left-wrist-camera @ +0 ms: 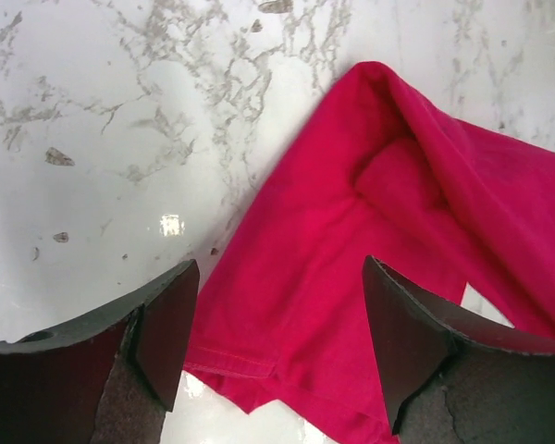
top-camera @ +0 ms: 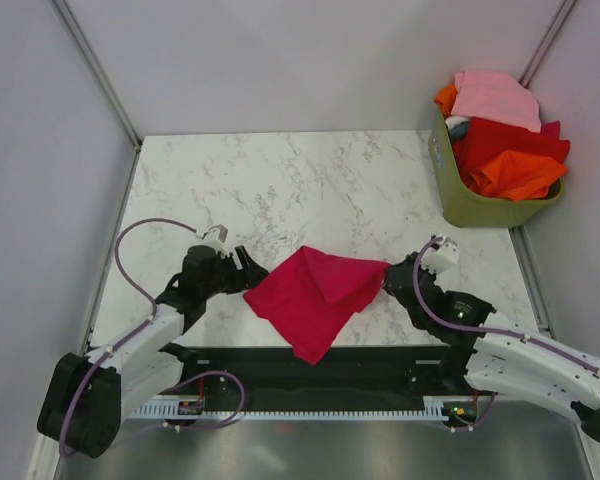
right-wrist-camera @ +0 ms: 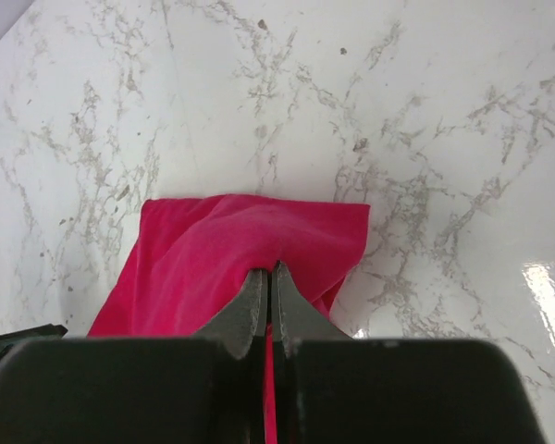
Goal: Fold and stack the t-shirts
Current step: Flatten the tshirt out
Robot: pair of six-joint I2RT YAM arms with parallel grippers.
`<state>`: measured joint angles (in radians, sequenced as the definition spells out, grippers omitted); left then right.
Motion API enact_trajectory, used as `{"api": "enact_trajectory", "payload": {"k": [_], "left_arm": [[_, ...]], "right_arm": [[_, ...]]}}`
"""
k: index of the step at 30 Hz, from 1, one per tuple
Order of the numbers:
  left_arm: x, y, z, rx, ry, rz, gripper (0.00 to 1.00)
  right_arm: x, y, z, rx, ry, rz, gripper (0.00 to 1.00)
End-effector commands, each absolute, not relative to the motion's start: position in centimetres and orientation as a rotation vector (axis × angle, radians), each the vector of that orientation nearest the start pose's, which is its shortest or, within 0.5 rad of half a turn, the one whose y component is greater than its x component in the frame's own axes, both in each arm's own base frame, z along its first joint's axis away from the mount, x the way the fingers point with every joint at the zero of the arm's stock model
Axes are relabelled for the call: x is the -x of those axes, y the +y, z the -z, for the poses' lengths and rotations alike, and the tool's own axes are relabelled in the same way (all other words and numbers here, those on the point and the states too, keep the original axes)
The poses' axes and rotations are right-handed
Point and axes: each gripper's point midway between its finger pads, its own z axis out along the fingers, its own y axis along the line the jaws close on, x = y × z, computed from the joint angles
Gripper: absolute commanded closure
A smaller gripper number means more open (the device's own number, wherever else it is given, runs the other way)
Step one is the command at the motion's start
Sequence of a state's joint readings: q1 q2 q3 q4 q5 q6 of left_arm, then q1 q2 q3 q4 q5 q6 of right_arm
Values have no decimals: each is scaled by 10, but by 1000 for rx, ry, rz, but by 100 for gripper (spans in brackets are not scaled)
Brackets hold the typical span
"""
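Pinching the crimson t-shirt [top-camera: 315,300] at its right corner, my right tool [right-wrist-camera: 270,282] is clamping the cloth tight. My left tool [left-wrist-camera: 279,268] is gaping wide over the shirt's left hem (one finger over marble, one over cloth). The shirt is lying crumpled on the bench [top-camera: 280,180], and the other t-shirts [top-camera: 500,140] are sitting heaped in the basket [top-camera: 460,205], well beyond its right side.

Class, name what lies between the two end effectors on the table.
The crimson t-shirt lies between the left end effector and the right end effector, which is shut on its edge; the top external view shows it.
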<state>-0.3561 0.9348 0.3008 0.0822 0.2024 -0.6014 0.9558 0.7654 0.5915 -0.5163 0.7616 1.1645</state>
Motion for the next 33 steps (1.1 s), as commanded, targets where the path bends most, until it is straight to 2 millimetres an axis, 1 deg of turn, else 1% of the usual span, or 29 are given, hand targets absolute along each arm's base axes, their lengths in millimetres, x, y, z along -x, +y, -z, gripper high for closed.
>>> {"api": "enact_trajectory", "payload": {"k": [1, 2, 5, 6, 7, 8, 9, 10, 13, 14, 16, 17, 18, 19, 25, 27, 28, 29, 30, 31, 32, 33], "left_arm": [[-257, -151, -75, 182, 2225, 706, 22], [-258, -151, -70, 191, 2249, 693, 24], [-261, -155, -64, 203, 2280, 683, 25], [-260, -157, -57, 199, 2313, 677, 25], [-258, -160, -53, 187, 2333, 679, 28], [-260, -163, -54, 176, 2339, 686, 30], [-258, -167, -53, 154, 2355, 702, 37], [-256, -170, -49, 125, 2374, 703, 41], [-255, -176, -50, 84, 2377, 716, 54], [-254, -177, -50, 77, 2378, 720, 65], [-253, -180, -51, 57, 2373, 730, 75], [-252, -182, -52, 41, 2373, 745, 91], [-252, -183, -52, 35, 2373, 748, 96], [-252, -183, -51, 29, 2376, 748, 98], [-257, -184, -56, 3, 2358, 738, 98], [-261, -180, -60, 27, 2337, 710, 98], [-263, -178, -61, 52, 2336, 704, 98], [-268, -179, -70, 74, 2321, 710, 98], [-268, -181, -74, 107, 2335, 729, 98], [-273, -183, -84, 129, 2312, 746, 98], [-280, -187, -98, 145, 2298, 761, 98], [-284, -188, -107, 166, 2286, 770, 98]], "right_arm": [[-224, 128, -164, -679, 1926, -363, 100], [-224, 127, -163, -682, 1925, -354, 100], [-225, 126, -164, -690, 1921, -349, 100], [-226, 126, -164, -691, 1923, -343, 100], [-227, 126, -165, -690, 1923, -340, 100], [-227, 126, -165, -688, 1924, -335, 100], [-228, 126, -165, -687, 1928, -331, 100], [-228, 127, -164, -686, 1931, -326, 100], [-229, 128, -162, -677, 1941, -312, 100], [-229, 129, -161, -671, 1944, -306, 100], [-230, 128, -160, -665, 1948, -288, 100], [-230, 128, -160, -658, 1949, -284, 100], [-231, 128, -159, -654, 1949, -276, 100], [-231, 127, -159, -655, 1948, -268, 100], [-234, 122, -159, -652, 1943, -238, 100], [-237, 123, -158, -647, 1948, -232, 100], [-241, 129, -163, -597, 1946, -239, 100], [-244, 138, -162, -561, 1971, -268, 100], [-249, 143, -155, -532, 2000, -243, 100], [-257, 151, -163, -513, 2000, -259, 100], [-262, 156, -164, -498, 2018, -258, 100], [-269, 162, -158, -478, 2062, -233, 100]]}}
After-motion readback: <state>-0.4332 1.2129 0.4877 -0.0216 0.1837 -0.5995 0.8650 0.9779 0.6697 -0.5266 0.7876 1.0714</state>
